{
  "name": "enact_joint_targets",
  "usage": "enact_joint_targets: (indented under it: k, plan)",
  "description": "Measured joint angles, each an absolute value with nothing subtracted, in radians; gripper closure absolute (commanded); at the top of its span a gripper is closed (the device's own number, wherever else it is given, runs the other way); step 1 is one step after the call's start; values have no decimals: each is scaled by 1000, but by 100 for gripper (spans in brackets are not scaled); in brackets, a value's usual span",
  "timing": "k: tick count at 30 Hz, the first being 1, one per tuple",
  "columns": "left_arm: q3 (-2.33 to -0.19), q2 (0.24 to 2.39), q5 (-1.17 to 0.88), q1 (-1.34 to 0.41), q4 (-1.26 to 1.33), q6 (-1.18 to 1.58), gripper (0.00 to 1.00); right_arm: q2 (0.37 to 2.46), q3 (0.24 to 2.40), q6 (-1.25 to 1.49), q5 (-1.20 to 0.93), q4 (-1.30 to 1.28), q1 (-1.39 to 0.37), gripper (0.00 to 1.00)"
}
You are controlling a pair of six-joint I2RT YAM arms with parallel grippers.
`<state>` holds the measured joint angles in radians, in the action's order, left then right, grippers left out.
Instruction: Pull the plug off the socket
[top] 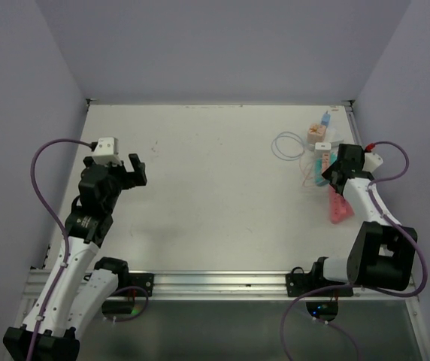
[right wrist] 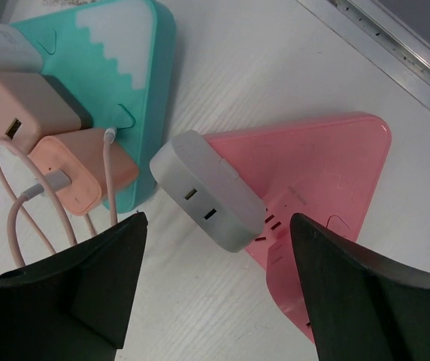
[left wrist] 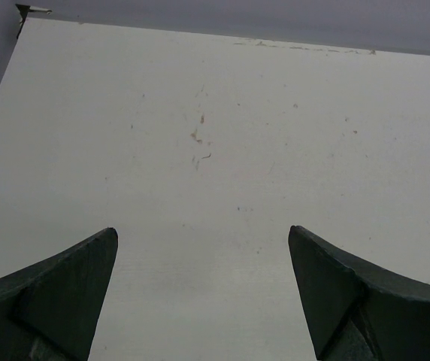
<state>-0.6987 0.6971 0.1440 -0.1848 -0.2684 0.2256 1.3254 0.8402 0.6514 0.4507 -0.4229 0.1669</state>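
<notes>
A grey-white plug (right wrist: 207, 192) sits in the pink triangular socket strip (right wrist: 320, 165), seen in the right wrist view. My right gripper (right wrist: 216, 219) is open and empty just above the plug, with a finger on each side and touching nothing. In the top view the right gripper (top: 334, 174) hangs over the far end of the pink strip (top: 340, 209) and hides the plug. My left gripper (top: 138, 170) is open and empty over bare table at the left; it also shows in the left wrist view (left wrist: 202, 232).
A teal socket strip (right wrist: 136, 68) lies beside the pink one and holds peach plugs (right wrist: 83, 169) with thin cables; it also shows in the top view (top: 320, 171). A looped cable (top: 286, 144) lies to its left. The table's right rail (right wrist: 395, 53) and the right wall are close.
</notes>
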Motion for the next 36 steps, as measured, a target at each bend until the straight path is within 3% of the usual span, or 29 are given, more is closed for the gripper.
enact_joint_targets:
  k: [8, 19, 29, 36]
  plan:
    - [-688, 693, 154, -185, -270, 226, 1, 1354, 840, 628, 427, -417, 170, 28]
    - [-688, 690, 157, -185, -270, 226, 1, 1390, 851, 607, 435, -429, 170, 50]
    - [-688, 680, 157, -185, -270, 226, 0, 1372, 851, 572, 400, -451, 170, 86]
    - [-688, 673, 157, -185, -270, 226, 0, 1336, 836, 554, 326, -453, 132, 94]
